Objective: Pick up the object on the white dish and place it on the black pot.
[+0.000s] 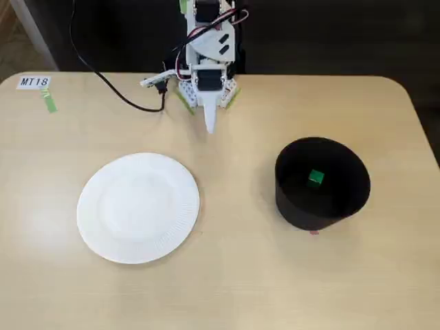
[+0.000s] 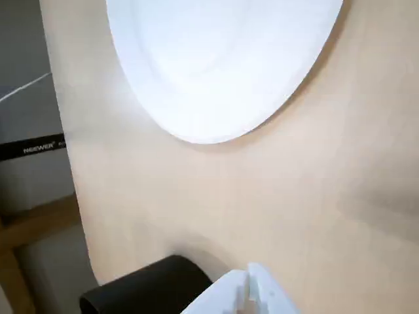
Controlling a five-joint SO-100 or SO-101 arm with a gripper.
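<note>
Broadly, the pale wooden bench (image 1: 227, 289) filled nearly the whole fixed view, with rounded corners at the far side and a dark background beyond its edge. Next in size, the white dish (image 1: 138, 207) lay on the left half of that view, its ribbed rim plain to see and its face bare; the wrist view showed the same dish (image 2: 216, 59) at the top, with bench surface below it. To the right in the fixed view stood the black pot (image 1: 322, 184), well apart from the dish, its mouth open upward. The white arm (image 1: 210, 55) sat folded at the far edge of the bench, between dish and pot, with a black cable (image 1: 110, 86) trailing off to the left. Its pincer (image 1: 210, 125) pointed down toward the bench, drawn together to a narrow tip and holding nothing. A small paper label (image 1: 34, 82) marked the far left corner. Smallest of all, the green cube (image 1: 315, 178) rested inside the pot, on its floor.
</note>
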